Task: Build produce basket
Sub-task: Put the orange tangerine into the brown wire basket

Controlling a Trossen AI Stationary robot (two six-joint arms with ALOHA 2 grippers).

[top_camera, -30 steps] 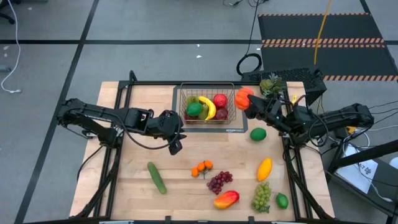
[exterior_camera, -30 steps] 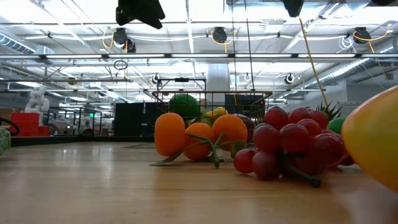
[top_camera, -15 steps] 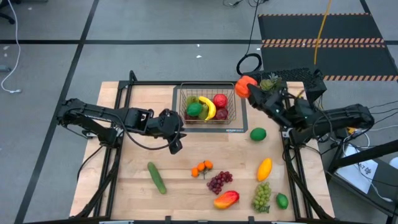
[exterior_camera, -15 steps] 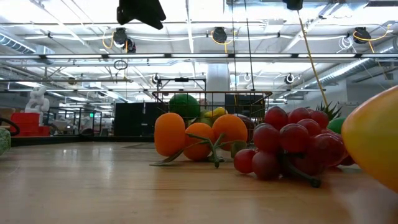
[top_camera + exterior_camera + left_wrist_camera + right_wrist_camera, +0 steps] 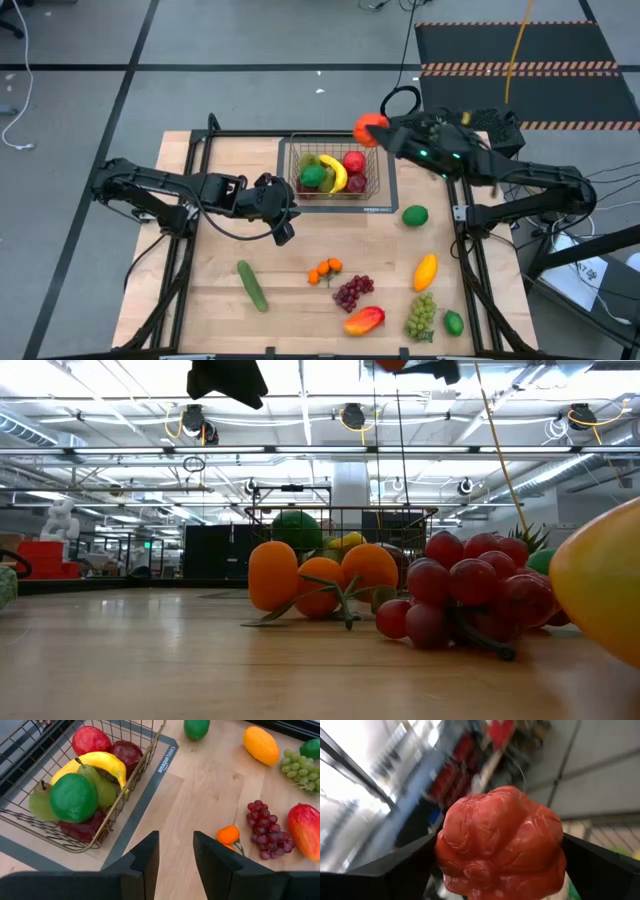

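- The right gripper [image 5: 380, 132] is clenched around a lumpy orange-red fruit [image 5: 370, 128], its jaws spread wide by the fruit's width; in the right wrist view the fruit [image 5: 501, 842] sits between the two dark fingers [image 5: 400, 870].
- Seen from above, the held fruit hangs above the basket's far right corner, at about 1 o'clock from the basket's middle, clear of the table.
- The left gripper [image 5: 283, 232] holds nothing, its fingers [image 5: 145, 862] parted only by a narrow gap; it hovers over the table at about 8 o'clock from the basket, just beside the basket's near left corner.
- The basket [image 5: 372, 190] stands at the far middle of the table [image 5: 220, 300] on a dark mat [image 5: 380, 210]. Inside lie a banana [image 5: 333, 172], a green lime [image 5: 313, 176], a red apple [image 5: 353, 161], pears and a dark red piece.
- Outside the basket: a green lime [image 5: 415, 215] at about 4 o'clock from it; a yellow-orange mango [image 5: 425, 271] nearer; green grapes [image 5: 421, 316] and another lime [image 5: 454, 323] near the table's near right corner.
- A cucumber [image 5: 252, 285] lies at about 7 o'clock from the basket; small oranges [image 5: 325, 269], purple grapes [image 5: 352, 292] and a red-yellow mango [image 5: 364, 320] lie at about 6 o'clock.
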